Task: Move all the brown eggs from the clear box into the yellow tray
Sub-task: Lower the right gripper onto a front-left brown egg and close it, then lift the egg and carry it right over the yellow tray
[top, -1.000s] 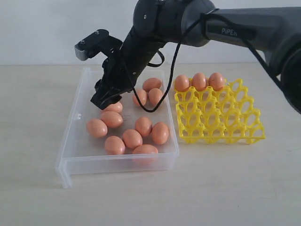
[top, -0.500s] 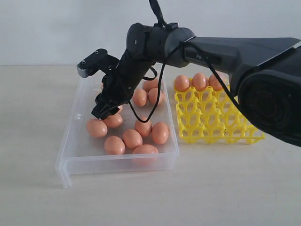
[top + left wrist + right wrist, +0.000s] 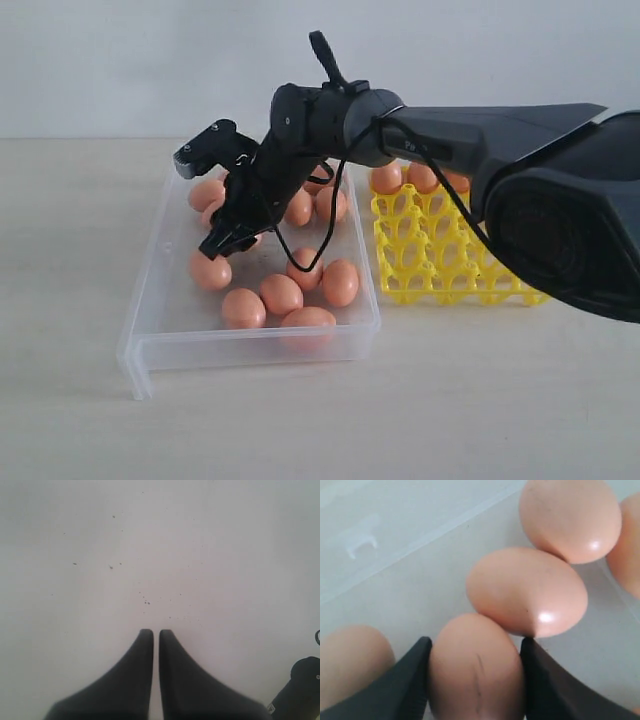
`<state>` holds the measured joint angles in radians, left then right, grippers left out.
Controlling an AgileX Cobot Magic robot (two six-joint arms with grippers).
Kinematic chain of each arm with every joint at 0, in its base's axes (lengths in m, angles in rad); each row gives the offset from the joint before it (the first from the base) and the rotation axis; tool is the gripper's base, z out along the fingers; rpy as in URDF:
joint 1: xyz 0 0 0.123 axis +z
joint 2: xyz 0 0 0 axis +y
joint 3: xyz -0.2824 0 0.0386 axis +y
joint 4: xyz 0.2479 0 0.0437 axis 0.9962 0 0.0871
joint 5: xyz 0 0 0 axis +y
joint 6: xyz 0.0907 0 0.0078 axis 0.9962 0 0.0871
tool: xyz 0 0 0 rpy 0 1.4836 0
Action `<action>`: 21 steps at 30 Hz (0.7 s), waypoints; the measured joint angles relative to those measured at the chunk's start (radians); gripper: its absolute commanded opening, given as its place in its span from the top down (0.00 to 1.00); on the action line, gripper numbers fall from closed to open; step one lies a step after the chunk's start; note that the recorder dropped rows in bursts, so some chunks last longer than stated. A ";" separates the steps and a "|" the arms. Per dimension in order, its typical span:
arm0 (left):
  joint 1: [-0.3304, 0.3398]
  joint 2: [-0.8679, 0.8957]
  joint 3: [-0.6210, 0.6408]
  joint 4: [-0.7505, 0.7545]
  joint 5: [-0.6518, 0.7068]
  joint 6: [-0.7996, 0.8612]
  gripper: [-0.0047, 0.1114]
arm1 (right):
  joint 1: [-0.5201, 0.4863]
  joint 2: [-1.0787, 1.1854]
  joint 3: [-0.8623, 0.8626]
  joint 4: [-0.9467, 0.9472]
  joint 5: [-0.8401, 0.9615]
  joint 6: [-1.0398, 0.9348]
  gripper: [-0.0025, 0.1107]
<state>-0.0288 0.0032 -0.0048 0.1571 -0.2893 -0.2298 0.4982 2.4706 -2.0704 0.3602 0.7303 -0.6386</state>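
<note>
Exterior view first: the right arm [image 3: 450,130] reaches across into the clear box [image 3: 150,300], which sits on the bench [image 3: 80,420] with the yellow tray [image 3: 470,270] just beside its right wall. The right gripper [image 3: 222,245] is down low near the box's left wall, about halfway along it, fingertips in among the brown eggs [image 3: 281,294]. A cluster lies toward the box's near edge and others sit toward the far edge behind the arm. A few tray eggs [image 3: 387,178] fill cups along the tray's far edge, partly hidden by the arm.

Left wrist view: the left gripper [image 3: 156,632] faces a pale speckled surface [image 3: 150,540], its two dark fingers nearly together, just a sliver between them, nothing held.

Right wrist view, up close: the right gripper [image 3: 475,645] straddles a single brown egg [image 3: 475,680] inside the box, jaws fairly wide. There is a finger [image 3: 405,680] on each side and both appear to press the shell, though contact is hard to judge here. A second egg [image 3: 527,590] touches the straddled one just beyond the fingertips, a third egg [image 3: 570,517] touches that, and a fourth egg [image 3: 350,665] lies just outside one finger
</note>
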 measured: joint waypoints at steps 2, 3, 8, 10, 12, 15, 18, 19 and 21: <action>0.000 0.000 0.000 0.000 0.000 0.000 0.92 | -0.009 0.000 0.005 0.073 -0.027 -0.006 0.98; 0.000 0.000 0.000 0.000 0.000 0.000 0.92 | -0.018 -0.002 0.012 0.113 -0.045 -0.017 0.98; 0.000 0.000 0.000 0.000 0.000 0.000 0.92 | -0.090 -0.022 0.112 0.479 -0.100 -0.297 0.98; 0.000 0.000 0.000 0.000 0.000 0.000 0.92 | -0.122 -0.042 0.179 0.663 -0.095 -0.502 0.98; 0.000 0.000 0.000 0.000 0.000 0.000 0.92 | -0.148 -0.066 0.246 0.824 -0.066 -0.682 0.98; 0.000 0.000 0.000 0.000 0.000 0.000 0.92 | -0.190 -0.114 0.373 1.091 0.057 -1.052 0.98; 0.000 0.000 0.000 0.000 0.000 0.000 0.92 | -0.228 -0.155 0.491 1.287 0.230 -1.350 0.98; 0.000 0.000 0.000 0.000 0.000 0.000 0.92 | -0.241 -0.164 0.517 1.313 0.287 -1.397 0.98; 0.000 0.000 0.000 0.000 0.000 0.000 0.92 | -0.268 -0.171 0.543 1.346 0.378 -1.445 0.98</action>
<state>-0.0288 0.0032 -0.0048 0.1571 -0.2893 -0.2298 0.2302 2.2995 -1.5277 1.7062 1.1084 -2.0833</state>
